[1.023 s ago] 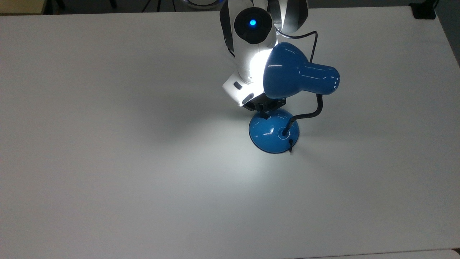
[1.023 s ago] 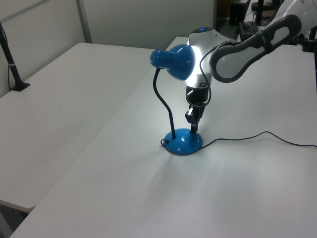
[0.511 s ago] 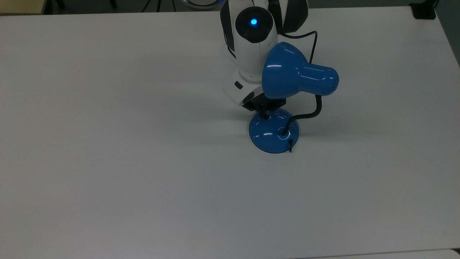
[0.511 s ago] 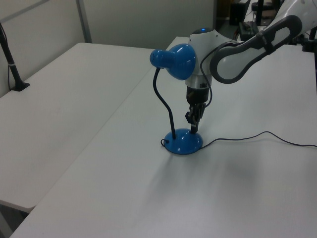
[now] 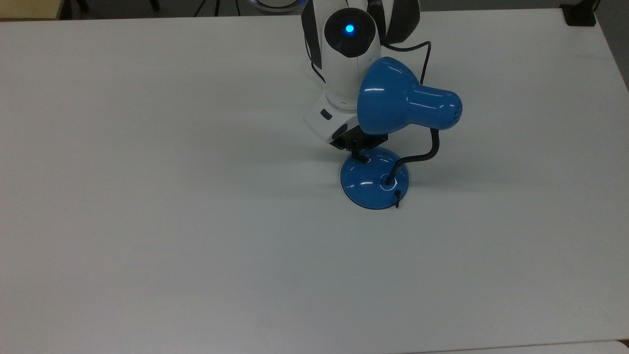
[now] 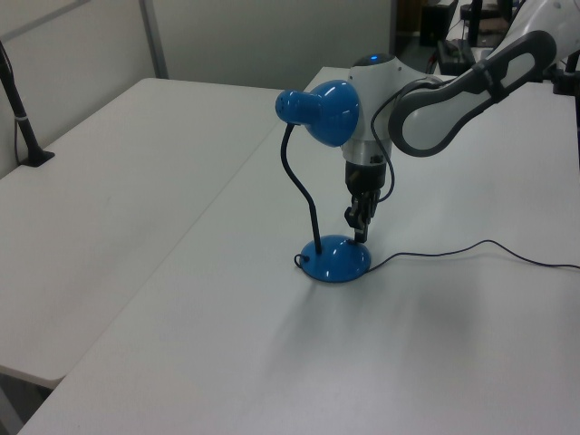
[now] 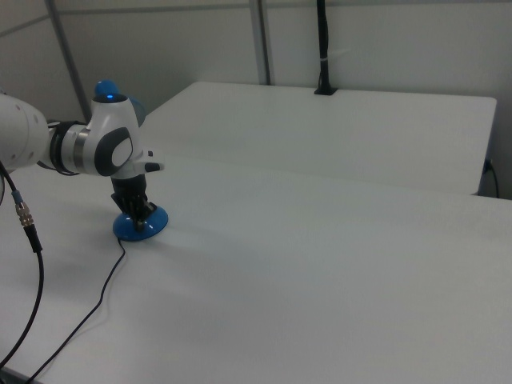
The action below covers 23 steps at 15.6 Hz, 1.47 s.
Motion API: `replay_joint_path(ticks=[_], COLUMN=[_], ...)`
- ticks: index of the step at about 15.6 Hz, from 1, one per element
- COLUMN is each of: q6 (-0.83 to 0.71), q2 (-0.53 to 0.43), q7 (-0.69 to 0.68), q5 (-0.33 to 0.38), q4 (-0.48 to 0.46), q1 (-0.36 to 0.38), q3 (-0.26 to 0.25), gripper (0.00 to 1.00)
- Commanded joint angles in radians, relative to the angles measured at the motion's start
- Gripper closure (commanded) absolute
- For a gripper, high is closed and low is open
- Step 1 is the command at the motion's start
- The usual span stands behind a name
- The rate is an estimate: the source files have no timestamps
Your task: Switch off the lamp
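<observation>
The blue lamp stands unlit on the white table [image 5: 172, 221]. Its bell-shaped shade [image 5: 393, 101] points toward my arm, and the black bendy neck [image 5: 422, 157] curves down into the domed base [image 5: 368, 187]. My gripper [image 5: 361, 157] hangs tip-down at the base's far edge, fingers shut with nothing between them. The left view has the gripper [image 6: 360, 225] on the base [image 6: 335, 261], touching it. The gripper tip hides the switch in the top view. A thin black cord [image 6: 471, 246] trails from the base across the table.
A black post [image 6: 23, 122] is clamped at the far table's edge, and a black clamp [image 5: 580, 14] sits at the top view's upper right corner. A seam [image 6: 227, 181] runs between two joined tables. A loose cable [image 7: 28, 232] hangs from my arm.
The lamp's light went out after the oldest frames; the bright patch on the table and arm is gone. My gripper has since come down slightly on the base.
</observation>
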Motion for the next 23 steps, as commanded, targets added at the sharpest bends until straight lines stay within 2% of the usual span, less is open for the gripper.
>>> replay_joint_path(ticks=[1, 5, 8, 9, 12, 13, 14, 15, 17, 21, 23], q6=[0.002, -0.206, -0.415, -0.473, -0.569, -0.576, -0.585, -0.590, -0.593, -0.629, -0.621], q2=[-0.009, -0.085, -0.186, -0.223, -0.335, -0.361, -0.380, -0.401, -0.423, -0.429, -0.426], q7=[0.016, -0.010, -0.144, -0.195, -0.339, -0.355, -0.358, -0.358, -0.341, -0.347, -0.358], q5=[-0.020, -0.046, -0.063, -0.061, -0.061, -0.058, -0.058, -0.061, -0.060, -0.049, -0.049], q4=[-0.061, -0.058, -0.053, -0.053, -0.050, -0.044, -0.036, -0.027, 0.006, 0.138, 0.180], q1=[0.004, -0.031, -0.081, -0.102, -0.163, -0.185, -0.197, -0.200, -0.203, -0.203, -0.203], q3=[-0.005, -0.006, -0.006, -0.006, -0.017, -0.021, -0.025, -0.026, -0.070, -0.155, -0.172], gripper=[1.00, 1.00, 1.00, 0.94, 0.59, 0.40, 0.14, 0.00, 0.00, 0.00, 0.00])
